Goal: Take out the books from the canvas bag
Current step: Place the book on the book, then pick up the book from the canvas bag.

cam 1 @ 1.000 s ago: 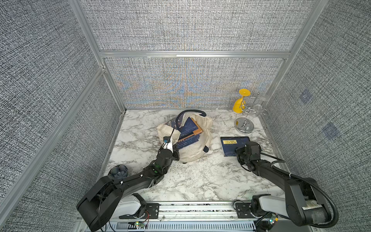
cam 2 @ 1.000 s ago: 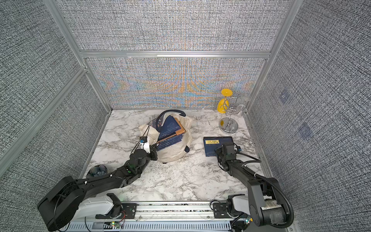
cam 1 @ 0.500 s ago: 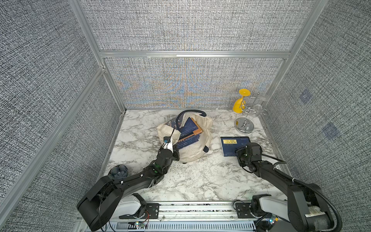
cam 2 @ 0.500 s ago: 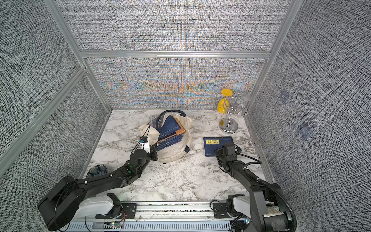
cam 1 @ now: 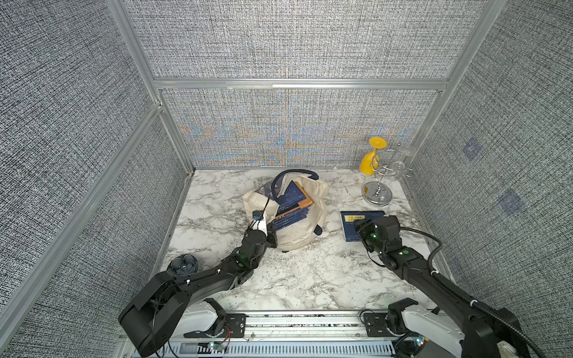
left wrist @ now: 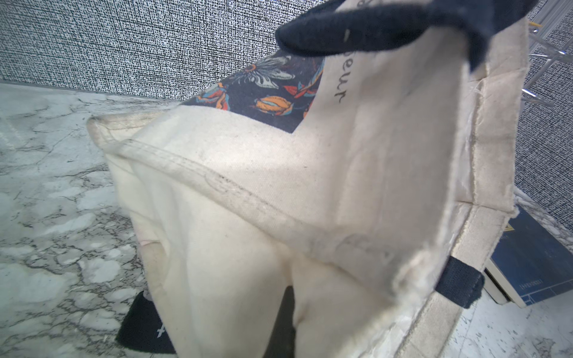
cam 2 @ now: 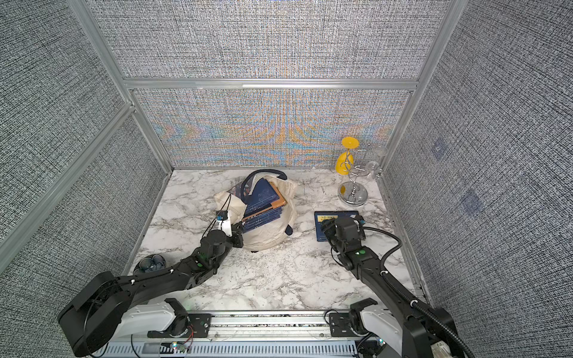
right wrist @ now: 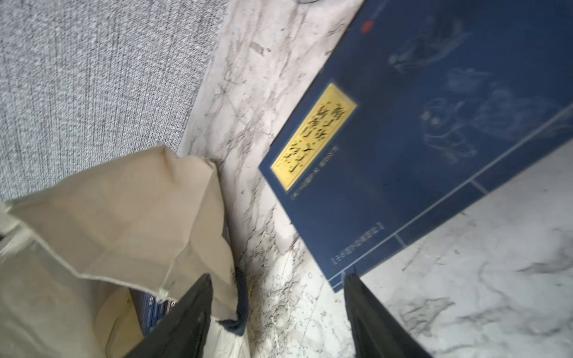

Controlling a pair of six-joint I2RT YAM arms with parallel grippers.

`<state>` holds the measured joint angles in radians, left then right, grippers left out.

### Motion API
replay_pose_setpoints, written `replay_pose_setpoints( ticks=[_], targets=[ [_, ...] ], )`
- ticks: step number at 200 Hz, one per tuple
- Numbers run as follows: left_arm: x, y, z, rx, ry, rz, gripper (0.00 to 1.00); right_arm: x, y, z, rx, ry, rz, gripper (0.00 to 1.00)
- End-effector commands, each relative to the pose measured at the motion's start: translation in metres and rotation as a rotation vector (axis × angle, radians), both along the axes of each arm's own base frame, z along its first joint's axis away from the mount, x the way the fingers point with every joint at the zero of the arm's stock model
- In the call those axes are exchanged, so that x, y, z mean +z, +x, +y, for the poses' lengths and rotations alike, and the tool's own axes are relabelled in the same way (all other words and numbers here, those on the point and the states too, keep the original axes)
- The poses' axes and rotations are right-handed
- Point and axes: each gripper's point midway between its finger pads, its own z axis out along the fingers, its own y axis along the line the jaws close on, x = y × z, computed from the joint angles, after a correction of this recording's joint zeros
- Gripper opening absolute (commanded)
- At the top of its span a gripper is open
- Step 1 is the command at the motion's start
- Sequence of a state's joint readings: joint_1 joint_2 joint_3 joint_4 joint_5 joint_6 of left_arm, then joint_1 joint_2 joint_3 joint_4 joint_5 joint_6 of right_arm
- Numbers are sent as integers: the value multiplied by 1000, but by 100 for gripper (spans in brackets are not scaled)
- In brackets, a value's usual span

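The left arm (cam 1: 210,277) and right arm (cam 1: 415,266) are wearing matte black shells, green lights (cam 1: 375,235) glowing, black cables (cam 1: 434,245) looping alongside.

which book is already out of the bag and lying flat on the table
The lone navy book with the yellow label, flat on the table beside the right gripper. The other books sit stacked inside the canvas bag.

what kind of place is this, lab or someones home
Likely a robot test booth, not a home: grey fabric walls in a metal frame box in a marble table, with two robot arms on a rail.
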<state>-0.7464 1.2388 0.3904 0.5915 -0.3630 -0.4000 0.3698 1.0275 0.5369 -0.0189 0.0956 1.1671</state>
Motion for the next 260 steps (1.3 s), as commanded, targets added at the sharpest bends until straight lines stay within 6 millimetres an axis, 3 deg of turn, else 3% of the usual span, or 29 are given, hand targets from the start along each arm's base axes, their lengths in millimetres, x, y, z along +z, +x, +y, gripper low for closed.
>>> replay_pose_setpoints(
  ticks=[1,41,62,85,111,123,127,163,209,260],
  targets=[
    [10,1,-4,-18,-20,-29,0,12,3,25,73,-57,-36,69],
    [14,0,-4,-20,-23,-37,0,36,13,115,306,-31,-117,69],
    [14,-2,-4,-26,-25,-40,0,39,18,161,403,-21,-125,68],
    [14,-2,-3,-23,-22,-45,0,31,23,203,467,-6,-119,66],
    [15,-2,-3,-29,-25,-48,0,18,33,231,486,15,-103,63],
    [16,-3,-3,-32,-29,-51,0,3,37,236,482,11,-80,61],
    [16,-3,-4,-34,-29,-51,0,12,44,242,478,26,-97,60],
    [19,-4,-3,-38,-34,-59,0,-3,63,256,453,22,-89,54],
    [21,-4,-3,-39,-37,-63,0,-29,79,249,380,14,-32,49],
    [20,-5,-4,-44,-36,-61,0,-41,93,242,333,2,-21,45]
  ],
)
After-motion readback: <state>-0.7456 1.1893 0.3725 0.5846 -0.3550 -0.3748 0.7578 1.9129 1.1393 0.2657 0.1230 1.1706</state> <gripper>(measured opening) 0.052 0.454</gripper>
